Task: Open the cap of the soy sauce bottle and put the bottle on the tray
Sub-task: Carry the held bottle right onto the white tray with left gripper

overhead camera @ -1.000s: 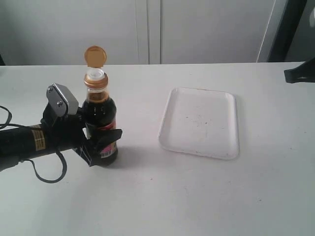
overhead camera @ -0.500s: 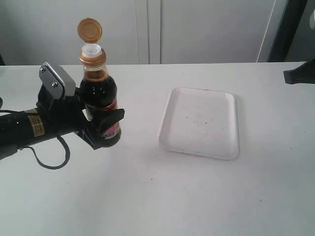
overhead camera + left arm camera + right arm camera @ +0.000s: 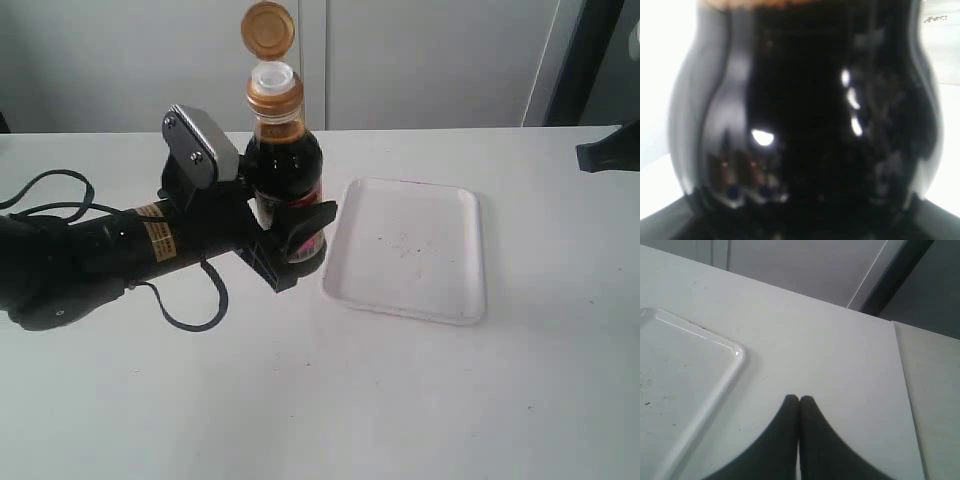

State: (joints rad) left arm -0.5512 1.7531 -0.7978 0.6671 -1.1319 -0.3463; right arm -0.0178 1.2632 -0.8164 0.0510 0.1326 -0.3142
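- The left tool [image 3: 290, 245] is gripping the soy sauce bottle [image 3: 285, 185] around its body, holding it upright and clear of the table [image 3: 300, 400].
- The cap [image 3: 269, 27] is standing flipped open above the white spout.
- The bottle is hanging just beside the tray [image 3: 408, 250], at its near-left edge.
- The tray's surface is lying bare.
- The right tool [image 3: 799, 400] is sitting fully closed and empty, well to the right of the tray.

No legible text or labels.
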